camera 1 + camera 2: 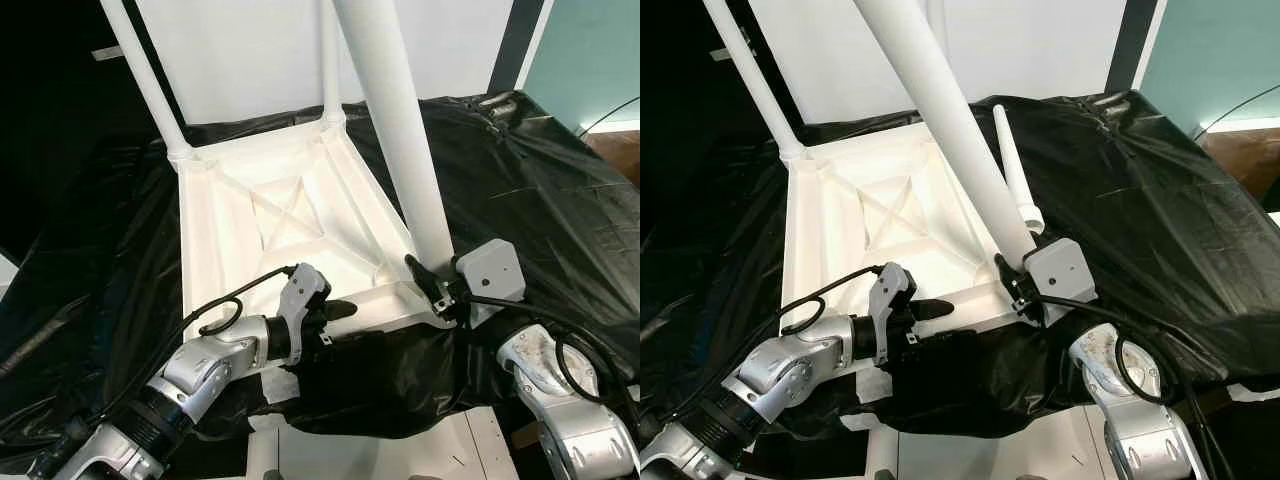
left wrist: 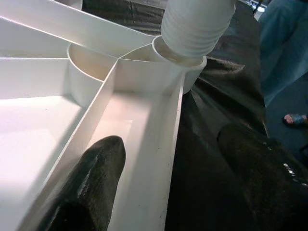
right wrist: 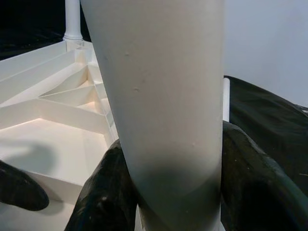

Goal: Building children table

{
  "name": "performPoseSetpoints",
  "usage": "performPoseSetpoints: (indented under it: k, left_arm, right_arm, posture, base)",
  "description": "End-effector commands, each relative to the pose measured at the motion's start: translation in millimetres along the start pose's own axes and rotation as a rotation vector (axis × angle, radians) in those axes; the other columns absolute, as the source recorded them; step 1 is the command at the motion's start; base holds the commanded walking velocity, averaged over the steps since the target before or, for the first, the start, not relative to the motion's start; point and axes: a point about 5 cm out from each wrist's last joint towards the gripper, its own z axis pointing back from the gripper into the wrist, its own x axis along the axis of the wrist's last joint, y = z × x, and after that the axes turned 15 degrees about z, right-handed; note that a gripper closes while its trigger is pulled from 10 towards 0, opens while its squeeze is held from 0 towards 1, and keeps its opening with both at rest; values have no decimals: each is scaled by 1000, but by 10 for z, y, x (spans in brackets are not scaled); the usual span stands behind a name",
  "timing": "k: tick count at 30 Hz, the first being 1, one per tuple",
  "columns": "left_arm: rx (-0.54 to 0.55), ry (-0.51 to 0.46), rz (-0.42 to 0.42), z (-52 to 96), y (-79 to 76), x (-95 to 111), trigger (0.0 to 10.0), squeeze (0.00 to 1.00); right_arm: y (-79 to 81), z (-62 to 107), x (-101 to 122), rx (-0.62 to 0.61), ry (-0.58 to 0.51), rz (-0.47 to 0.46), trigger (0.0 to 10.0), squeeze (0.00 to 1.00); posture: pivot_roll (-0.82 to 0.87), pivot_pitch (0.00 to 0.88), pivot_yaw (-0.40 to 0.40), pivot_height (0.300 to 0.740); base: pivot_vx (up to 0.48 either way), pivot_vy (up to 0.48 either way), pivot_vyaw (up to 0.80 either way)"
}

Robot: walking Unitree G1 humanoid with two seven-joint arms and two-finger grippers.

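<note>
Lying upside down on a black plastic sheet (image 1: 540,200), the white table top (image 1: 230,230) shows its ribbed underside, with legs already standing in its two far corners (image 1: 150,90). The right arm bends up from below, and the right gripper (image 1: 432,290) is clamped around the base of a thick white table leg (image 1: 400,130), one black finger on each side, right at the near right corner socket (image 2: 185,72). The leg tilts toward the camera. In the left wrist view its threaded end sits at the socket's mouth. The left arm reaches in from the lower left, and the left gripper (image 1: 335,312) straddles the table's near rim with spread fingers, one finger (image 2: 91,178) inside the frame, the other outside on the sheet. A loose white leg (image 1: 1015,170) lies on the sheet beside the table.
</note>
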Motion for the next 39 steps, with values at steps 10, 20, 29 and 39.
performPoseSetpoints:
  k: [10,20,29,39]
  left_arm:
    - [-124,326,-128,-185,169,-355,5608,0]
    - [-92,337,-166,-173,260,-332,10000,0]
    - [-85,333,-175,-193,319,-307,10000,0]
    - [-84,320,-174,-187,338,-303,10000,0]
  right_arm:
    - [30,75,-158,-17,17,53,10000,0]
    - [89,183,-264,-54,33,103,10000,0]
    - [209,170,-283,-29,-13,165,10000,0]
    - [171,149,-364,-93,-14,146,10000,0]
  posture:
    - [-227,56,73,740]
    - [-232,50,86,740]
    - [-229,45,89,740]
    - [-218,45,84,740]
  base:
    - [0,0,0]
    - [0,0,0]
    - [0,0,0]
    - [0,0,0]
